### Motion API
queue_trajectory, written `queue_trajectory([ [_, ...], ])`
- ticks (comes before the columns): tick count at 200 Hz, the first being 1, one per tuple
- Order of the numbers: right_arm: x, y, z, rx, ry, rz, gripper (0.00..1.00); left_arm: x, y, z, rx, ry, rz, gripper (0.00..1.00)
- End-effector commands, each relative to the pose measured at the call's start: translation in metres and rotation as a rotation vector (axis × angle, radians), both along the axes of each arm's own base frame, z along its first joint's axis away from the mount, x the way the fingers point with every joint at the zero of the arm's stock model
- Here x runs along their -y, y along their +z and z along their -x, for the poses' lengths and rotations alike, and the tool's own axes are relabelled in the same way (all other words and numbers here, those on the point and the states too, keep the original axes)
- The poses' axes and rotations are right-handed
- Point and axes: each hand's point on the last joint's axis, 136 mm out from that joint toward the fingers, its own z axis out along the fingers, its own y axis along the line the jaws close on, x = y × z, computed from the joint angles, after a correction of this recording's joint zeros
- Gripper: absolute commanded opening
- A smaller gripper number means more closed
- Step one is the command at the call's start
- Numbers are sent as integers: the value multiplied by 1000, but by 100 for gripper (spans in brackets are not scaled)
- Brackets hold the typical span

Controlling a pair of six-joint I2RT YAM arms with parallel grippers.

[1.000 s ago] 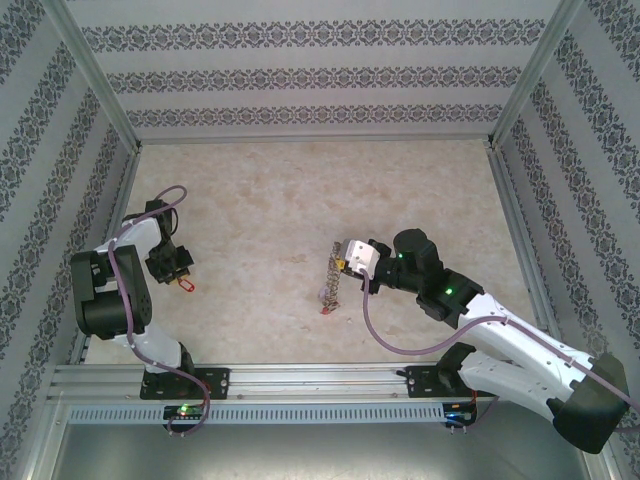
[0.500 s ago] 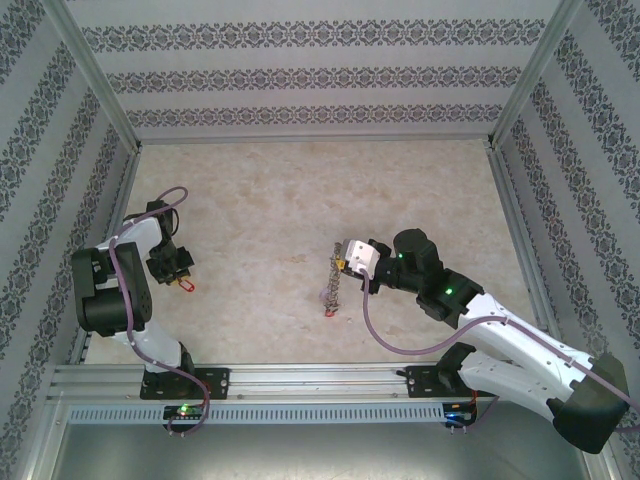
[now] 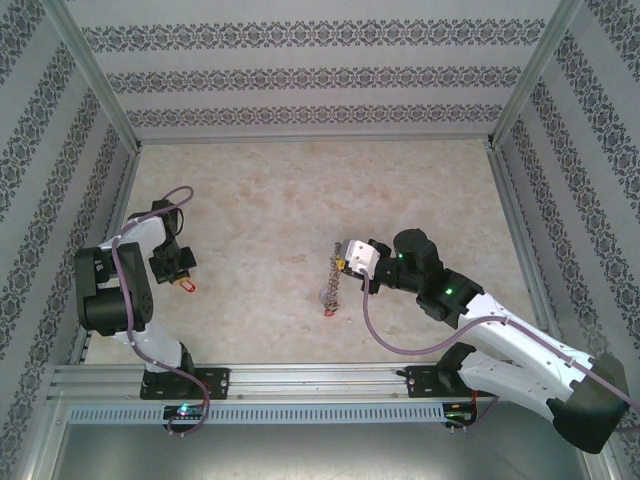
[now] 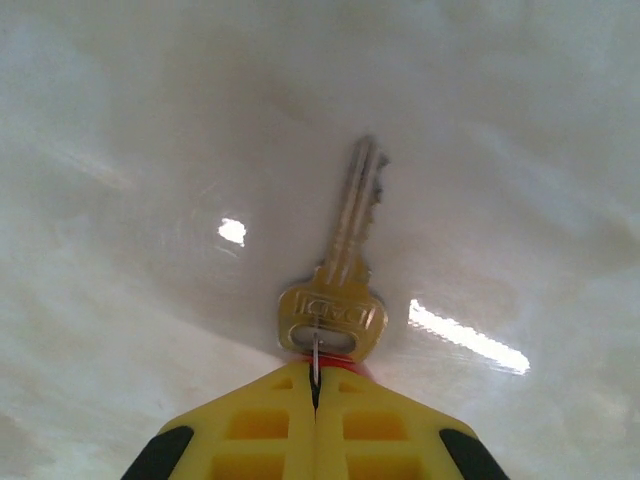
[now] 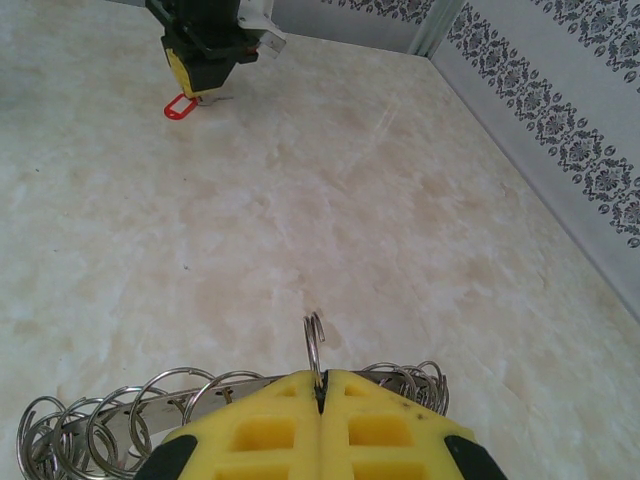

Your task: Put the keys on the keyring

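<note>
- Left gripper (image 4: 316,388): jaws pressed together, pinching a key (image 4: 343,262) by its loop, low over the table (image 4: 120,200).
- Right gripper (image 5: 318,385): jaws clamped on the keyring (image 5: 314,345), mid-table, bunch of wire rings (image 5: 90,425) beneath.

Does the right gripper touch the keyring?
Touching. The right wrist view shows the wire of the keyring pinched in the seam of the shut right gripper.

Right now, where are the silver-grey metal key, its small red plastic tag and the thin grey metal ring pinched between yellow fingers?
Silver-grey metal key (image 4: 333,318): left wrist view, its flat head.
Red plastic tag (image 5: 183,104): right wrist view, its body.
Thin grey metal ring (image 5: 314,318): right wrist view, loop's top.
</note>
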Motion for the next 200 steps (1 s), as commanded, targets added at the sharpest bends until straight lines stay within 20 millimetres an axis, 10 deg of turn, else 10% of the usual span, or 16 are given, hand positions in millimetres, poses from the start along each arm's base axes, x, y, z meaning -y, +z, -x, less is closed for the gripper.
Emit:
queue_trajectory([
  [1,-7,18,2,35,36,-61,0,13,25,-5,33,-124,-28,0],
  [95,-5,32,6,-22,68,-176,0,182,167,-38,724,-1016,233,0],
  [132,1,35,9,-51,63,-206,0,253,211,-5,993,-1469,336,0],
  [200,-6,39,25,-102,154,-221,0,312,234,48,1233,-1999,429,0],
])
